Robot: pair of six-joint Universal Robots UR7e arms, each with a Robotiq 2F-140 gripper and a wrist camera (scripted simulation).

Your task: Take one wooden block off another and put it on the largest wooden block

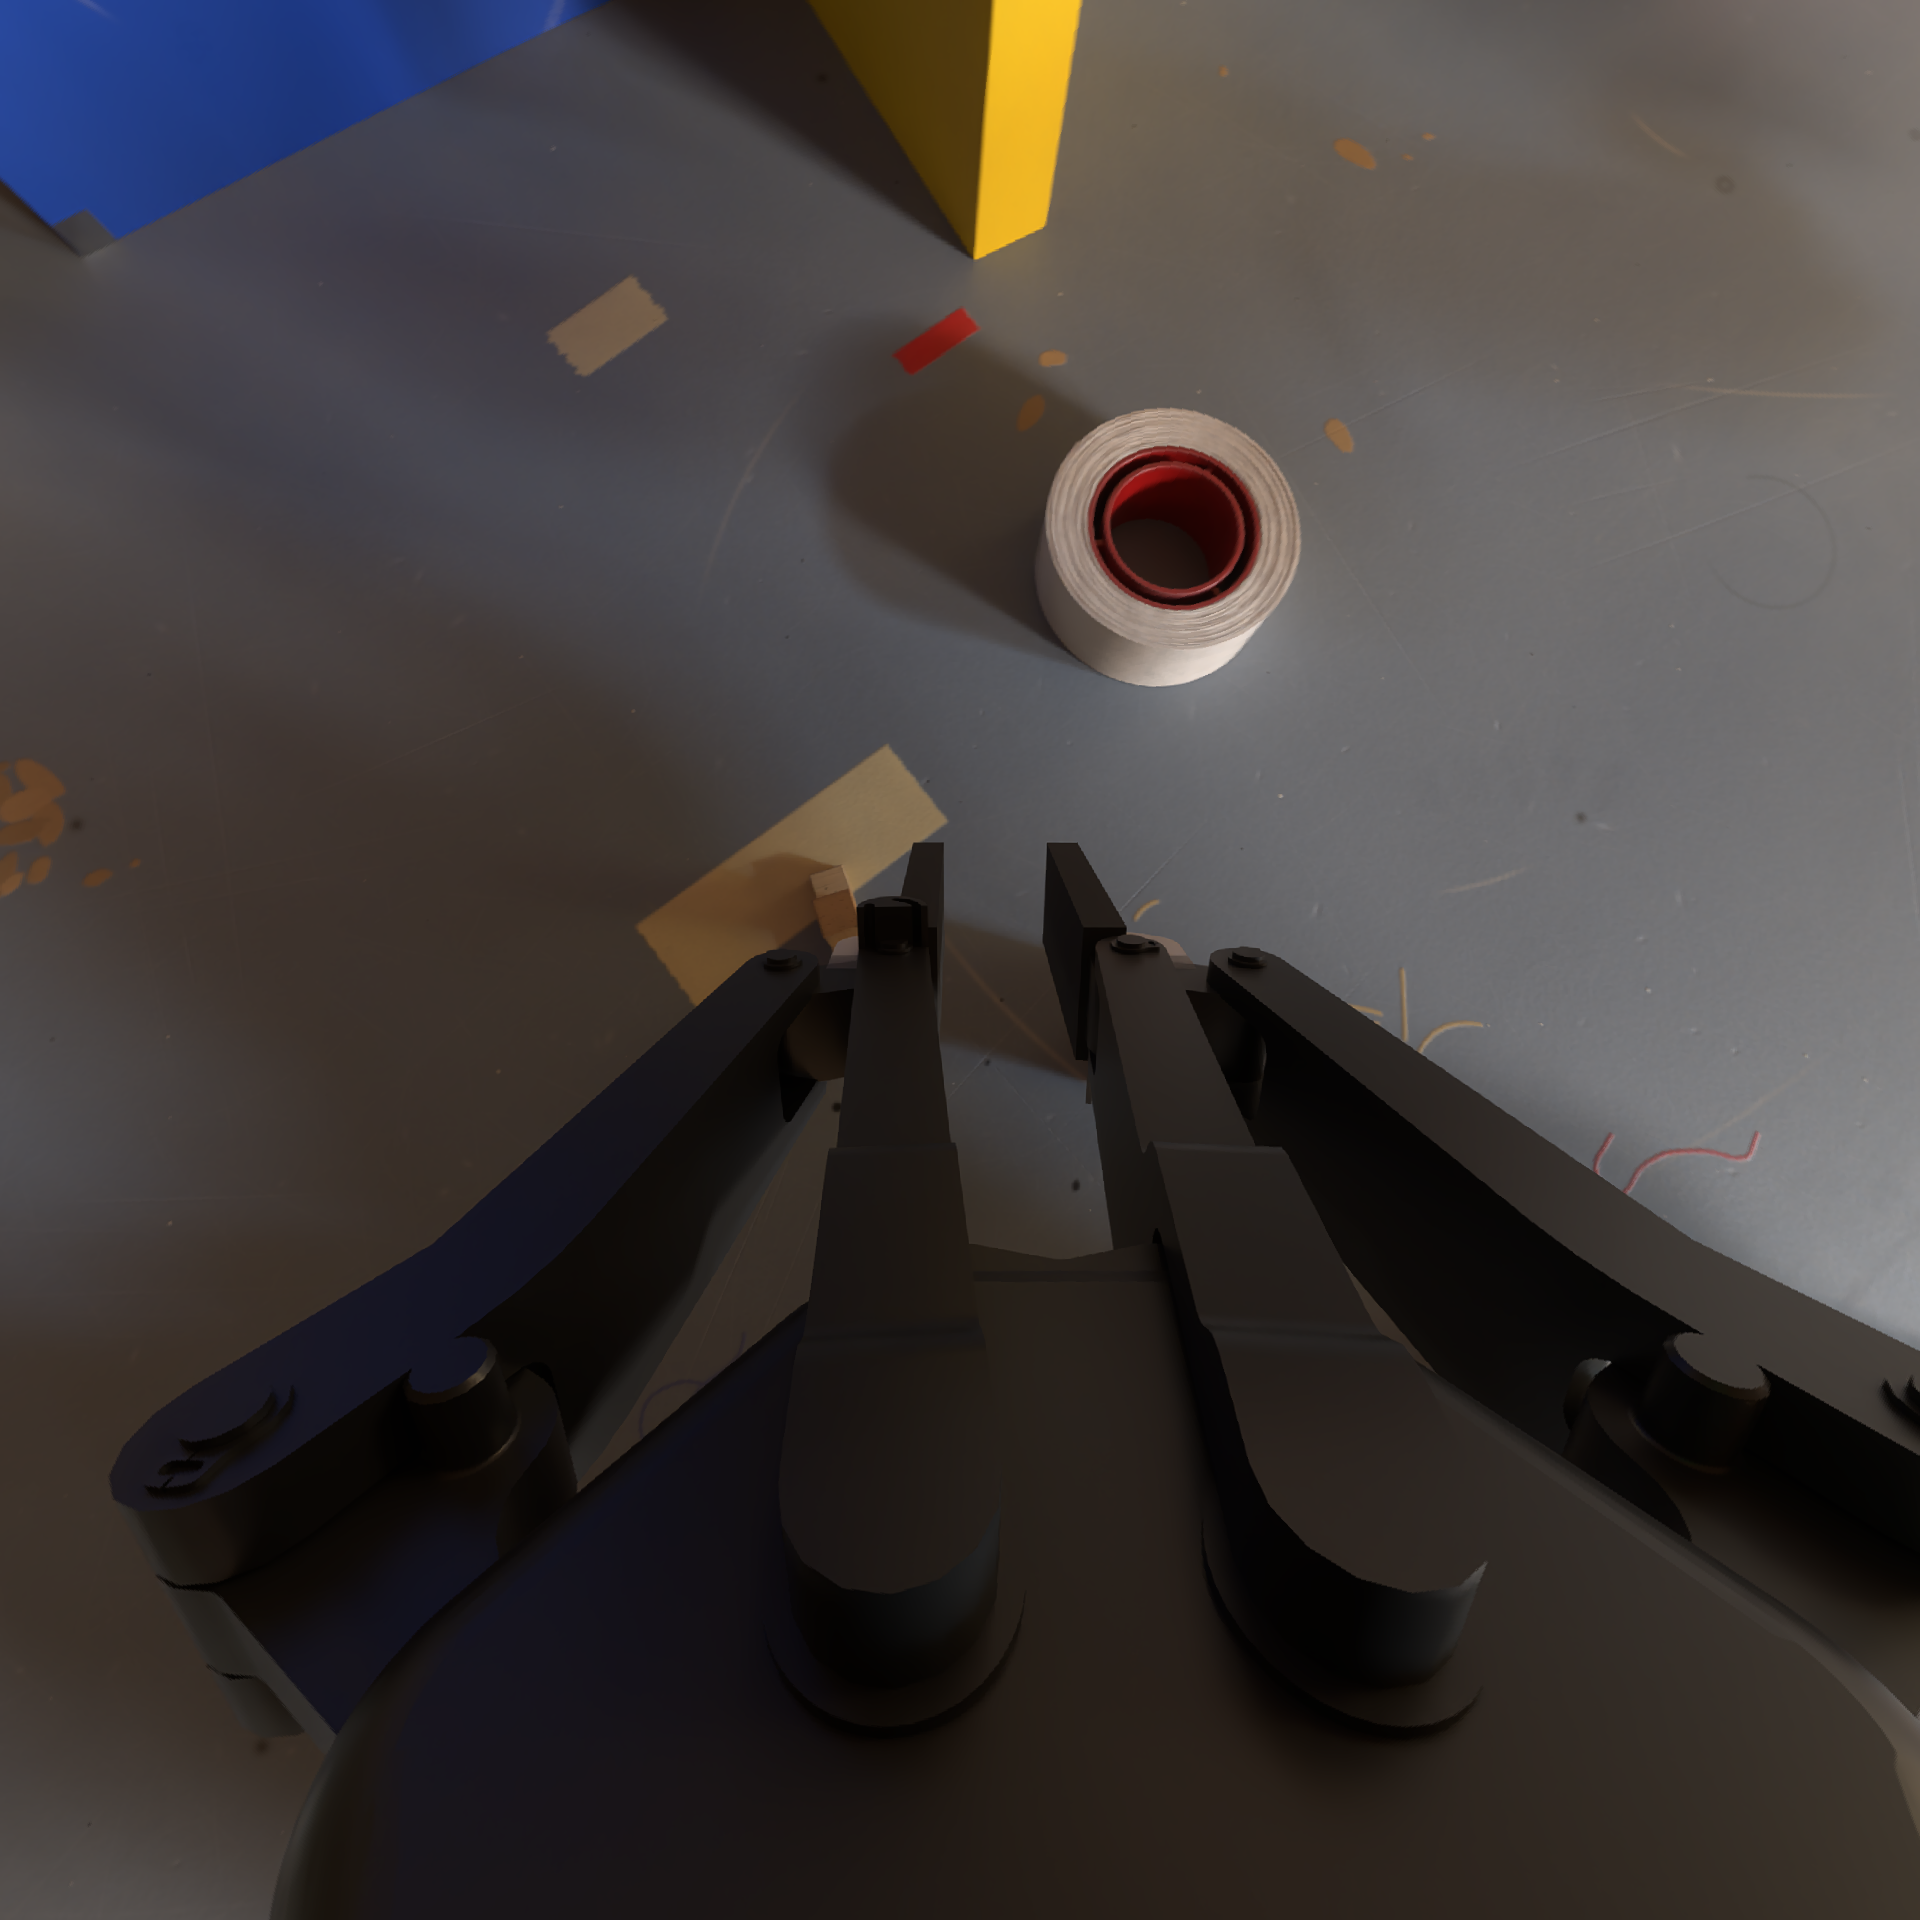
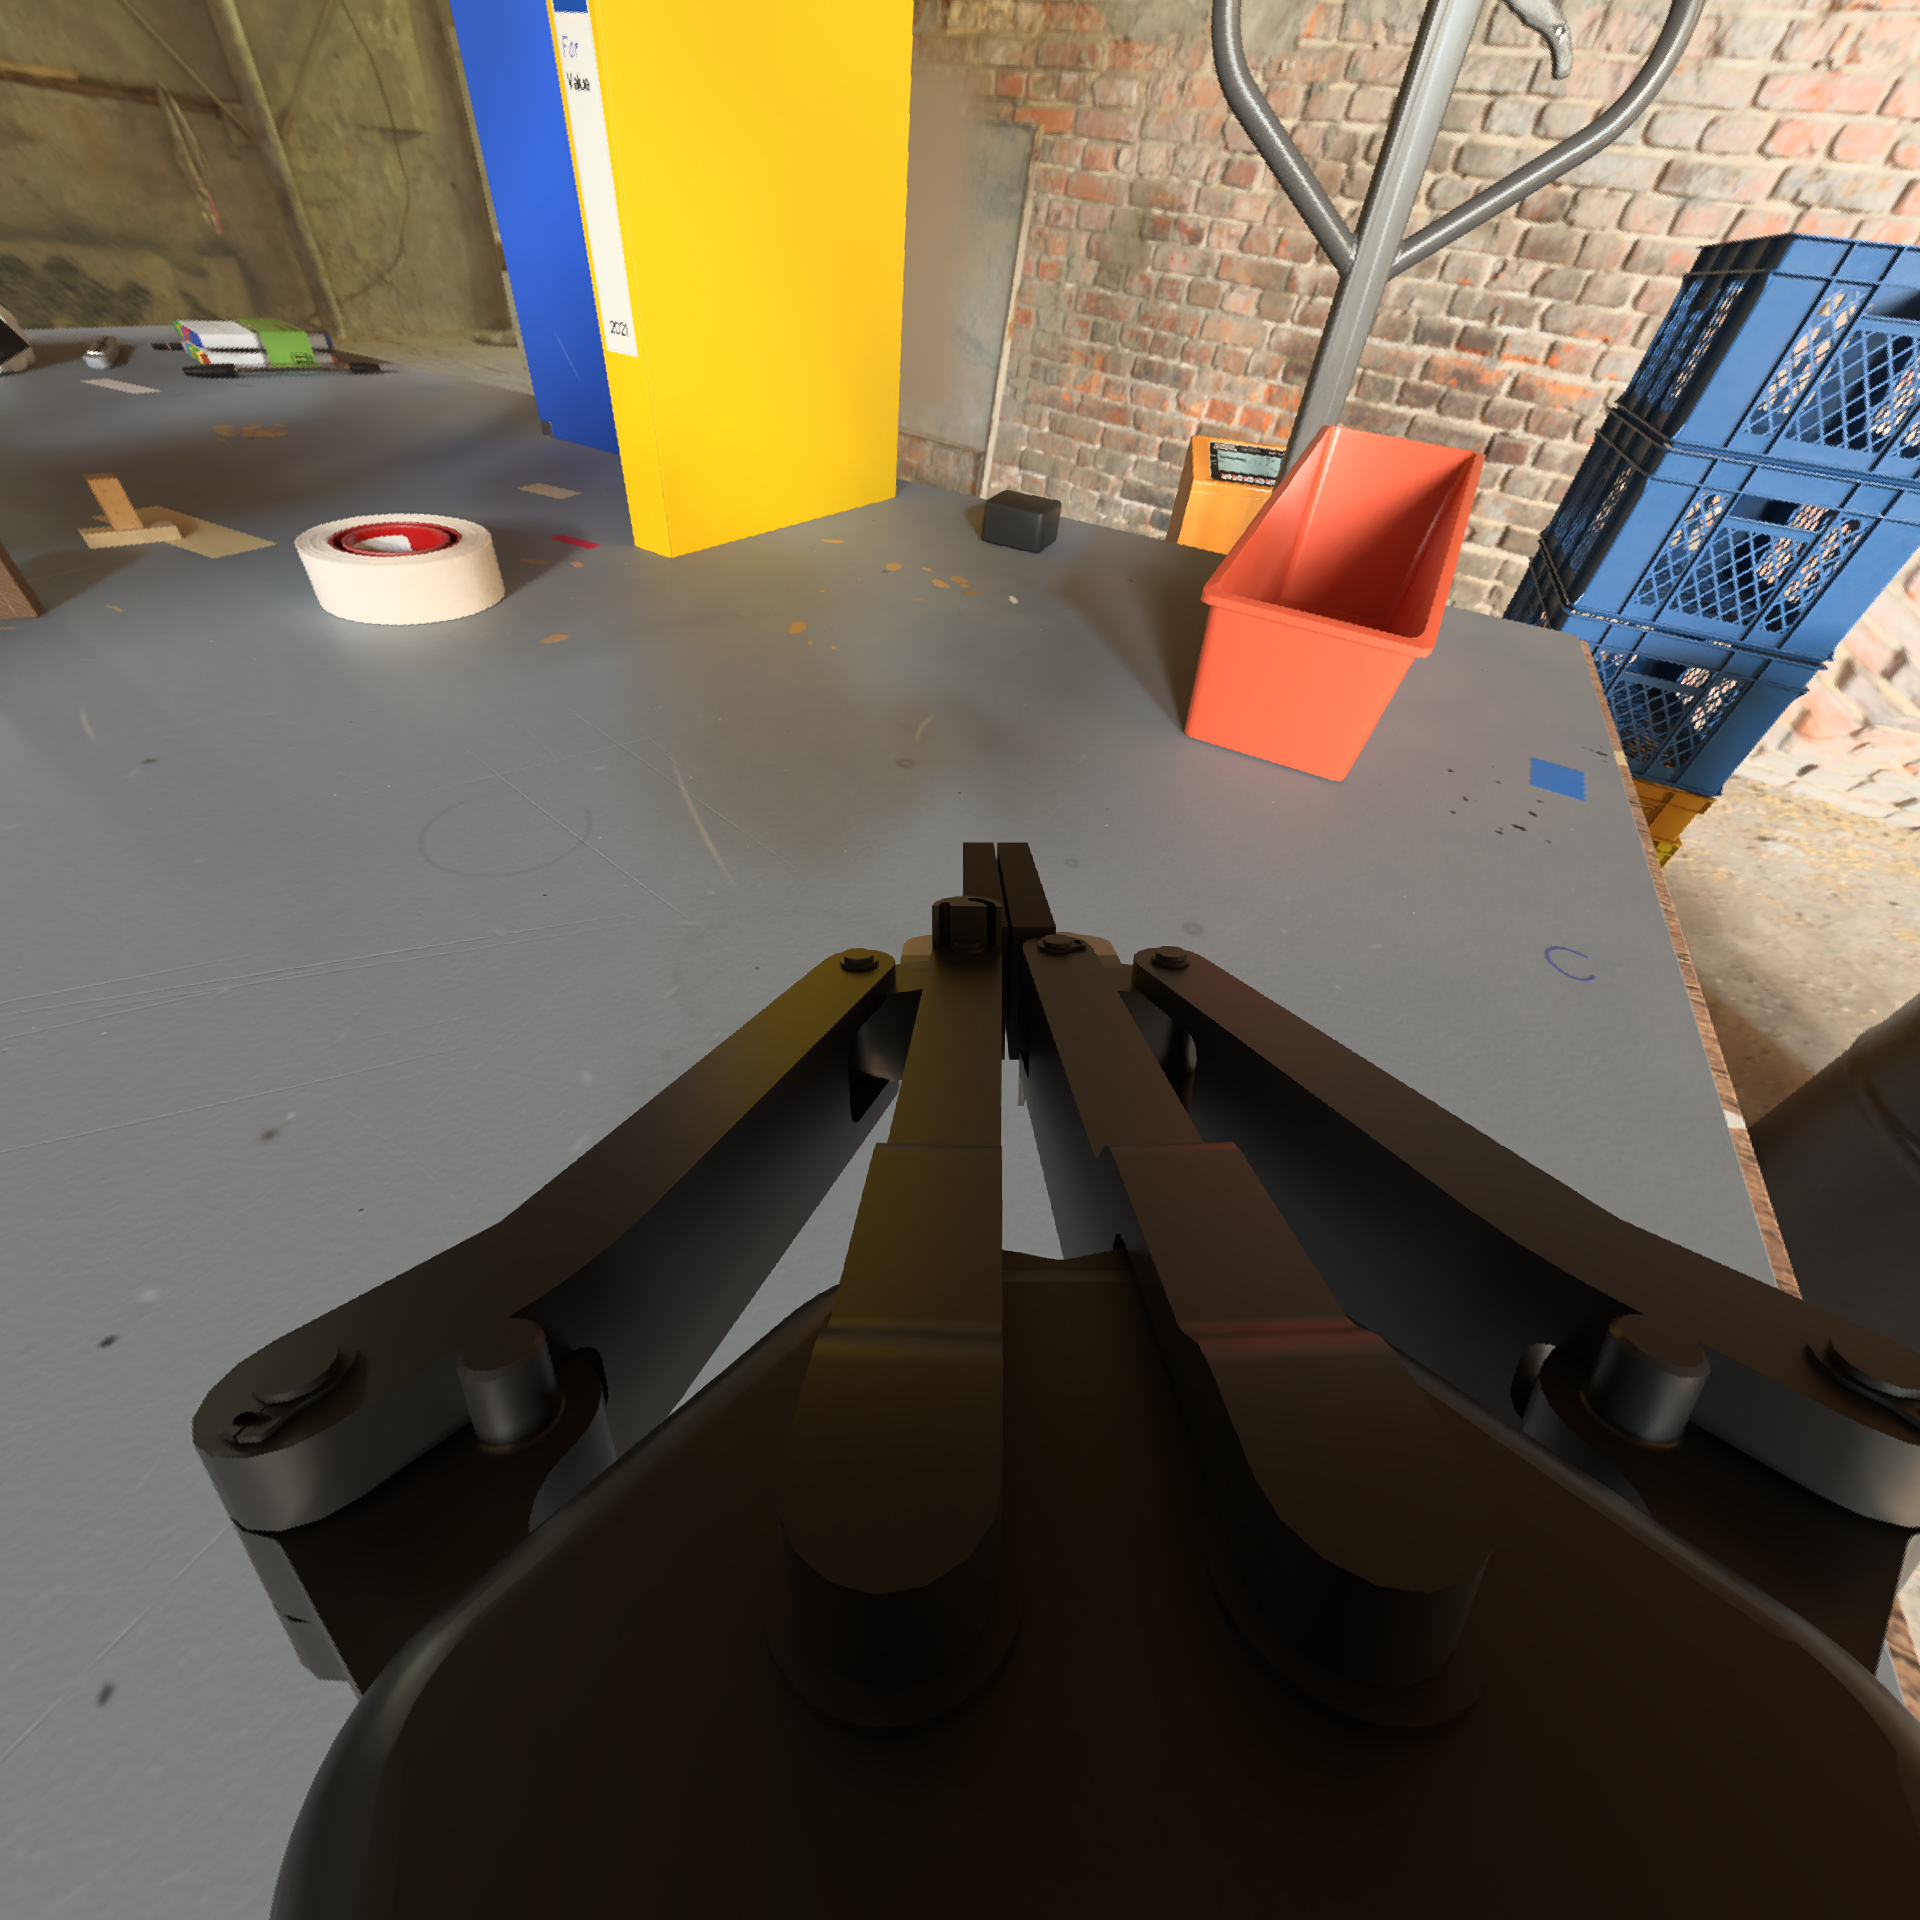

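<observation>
In the left wrist view a small pale wooden block (image 1: 828, 902) stands on a tan tape patch (image 1: 800, 862), just left of my left finger and partly hidden by it. My left gripper (image 1: 995, 868) is open by a narrow gap with only table between the fingers. In the right wrist view, far left, a thin wooden block (image 2: 109, 499) stands on a flat pale wooden block (image 2: 130, 536). A darker wooden piece (image 2: 12, 587) is cut off by the left edge. My right gripper (image 2: 997, 862) is shut and empty above the grey table.
A white tape roll (image 1: 1070, 592) with a red core lies ahead, and also shows in the right wrist view (image 2: 405, 582). Yellow binder (image 2: 769, 260) and blue binder (image 2: 520, 208) stand behind. An orange bin (image 2: 1299, 675), black box (image 2: 1020, 520), blue crates (image 2: 1766, 468) and the table edge (image 2: 1704, 1039) are to the right.
</observation>
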